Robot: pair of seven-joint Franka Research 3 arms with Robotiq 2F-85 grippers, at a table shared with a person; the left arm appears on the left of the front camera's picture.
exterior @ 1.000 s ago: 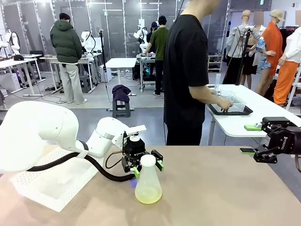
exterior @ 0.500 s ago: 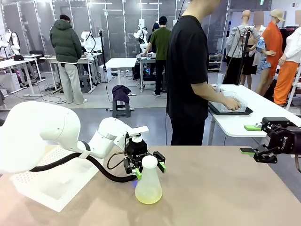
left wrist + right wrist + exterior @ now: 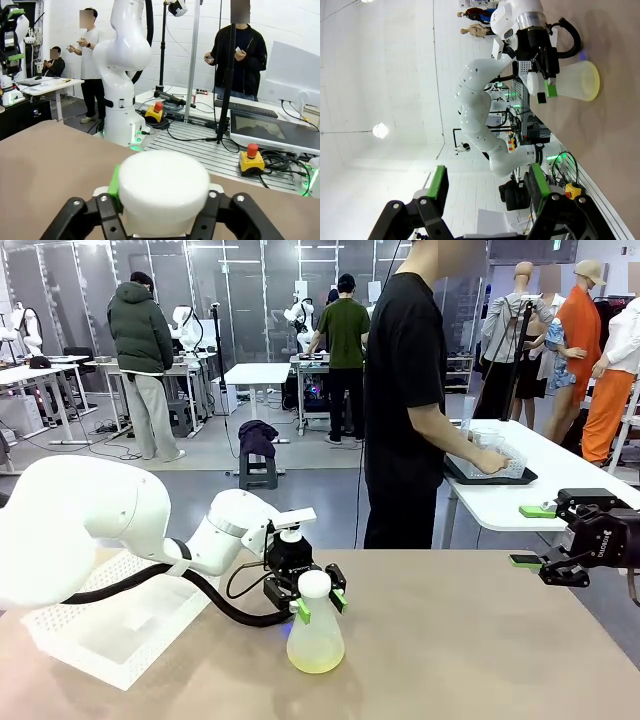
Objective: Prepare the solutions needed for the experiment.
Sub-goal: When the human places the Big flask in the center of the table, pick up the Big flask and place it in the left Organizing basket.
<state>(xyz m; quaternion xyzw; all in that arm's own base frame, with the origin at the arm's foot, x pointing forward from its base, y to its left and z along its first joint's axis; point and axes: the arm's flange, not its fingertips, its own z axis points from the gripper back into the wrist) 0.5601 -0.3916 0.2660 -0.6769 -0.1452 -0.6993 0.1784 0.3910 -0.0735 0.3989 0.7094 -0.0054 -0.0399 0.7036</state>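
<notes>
Sitting at the counter's [image 3: 480, 640] left-centre: frosted conical plastic flask [image 3: 315, 640] holding shallow pale yellow-green translucent solutions [image 3: 316, 660]. Left gripper [image 3: 318, 605] closing its jaws around the flask's neck under the round white cap [image 3: 164, 187]; firm contact unclear. Hanging off the right edge, right gripper [image 3: 532, 536], jaws spread, gripping nothing.

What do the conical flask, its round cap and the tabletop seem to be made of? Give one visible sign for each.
Conical flask: likely frosted plastic, possibly glass; its cloudy matte wall lets the yellow-green solution show through.
Cap: apparently white plastic; opaque, smooth, evenly rounded.
Tabletop: probably a matte beige laminate; flat, uniform, no grain or glare.
</notes>
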